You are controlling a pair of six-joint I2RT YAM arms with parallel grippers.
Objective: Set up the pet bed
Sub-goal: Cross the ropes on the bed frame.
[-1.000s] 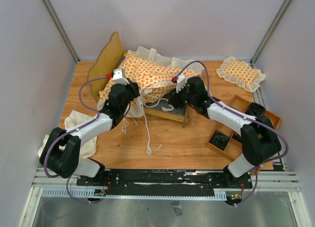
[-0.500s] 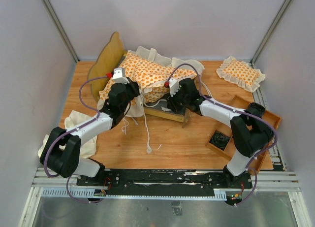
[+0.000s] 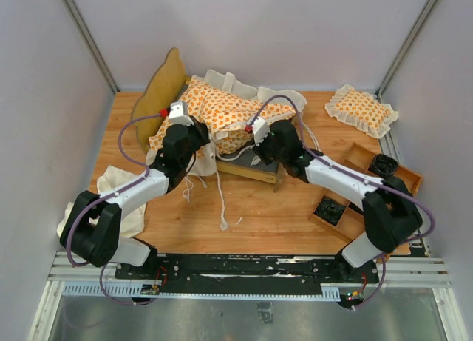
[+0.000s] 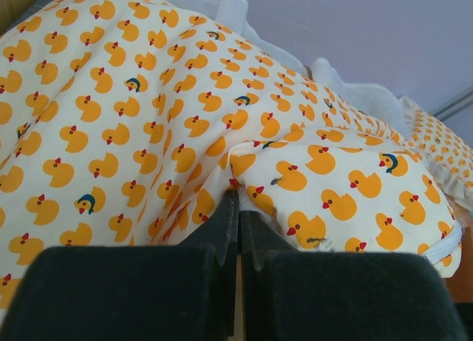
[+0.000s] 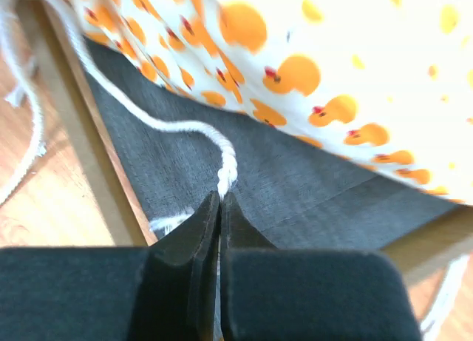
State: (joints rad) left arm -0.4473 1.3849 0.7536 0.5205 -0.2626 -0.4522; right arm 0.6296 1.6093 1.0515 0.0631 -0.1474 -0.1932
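The pet bed's light-wood frame (image 3: pixel 164 86) stands at the back left, its grey fabric base (image 3: pixel 260 166) showing at the front. The large duck-patterned cushion (image 3: pixel 222 112) lies bunched across it. My left gripper (image 3: pixel 201 137) is at the cushion's near edge; in the left wrist view it (image 4: pixel 238 208) is shut on a fold of the cushion (image 4: pixel 148 97). My right gripper (image 3: pixel 256 156) is over the grey base (image 5: pixel 310 186), and its jaws (image 5: pixel 220 200) are shut on a white tie string (image 5: pixel 185 126) that runs from the cushion (image 5: pixel 332 60).
A small square duck-patterned pillow (image 3: pixel 362 108) lies at the back right. A wooden compartment tray (image 3: pixel 369 186) with black items sits at the right. A plain cream cloth (image 3: pixel 118 189) lies under the left arm. Loose tie strings (image 3: pixel 220 200) trail over the table in front of the bed.
My right gripper has stayed over the bed's grey base and gone from open to shut on the tie string. The left gripper has kept its hold on the cushion.
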